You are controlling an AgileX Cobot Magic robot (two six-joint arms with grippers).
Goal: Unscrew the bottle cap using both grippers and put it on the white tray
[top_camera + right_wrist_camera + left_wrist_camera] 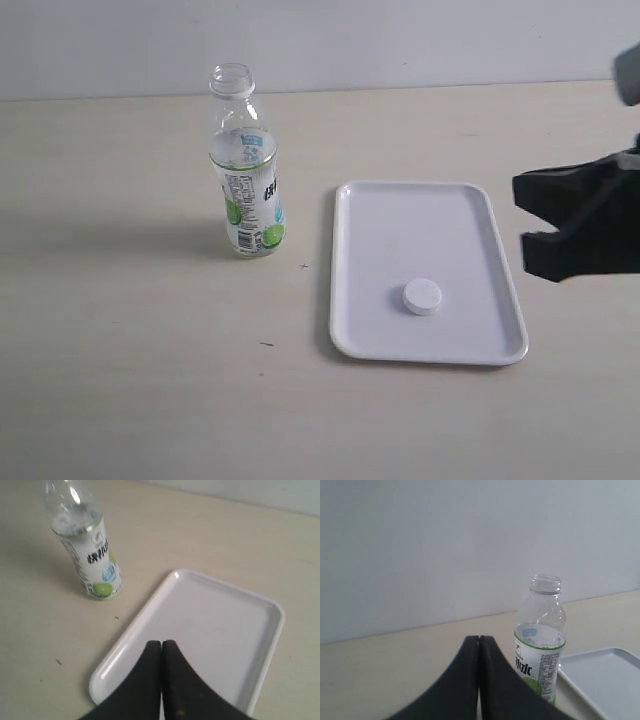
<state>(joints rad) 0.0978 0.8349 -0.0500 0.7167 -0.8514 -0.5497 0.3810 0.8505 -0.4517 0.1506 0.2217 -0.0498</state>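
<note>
Resting flat on the white tray (420,225) is the bottle cap (422,297), apart from the bottle (248,190), which is standing upright and uncapped on the table (120,330) beside the tray. Both the left pincer (479,640) and right pincer (161,644) are pressing their jaws together, holding nothing.

A pale beige tabletop (120,380) meets a plain white wall (400,40).

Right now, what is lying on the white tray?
Only the bottle cap lies on the tray. In the right wrist view the right gripper covers part of the tray.
</note>
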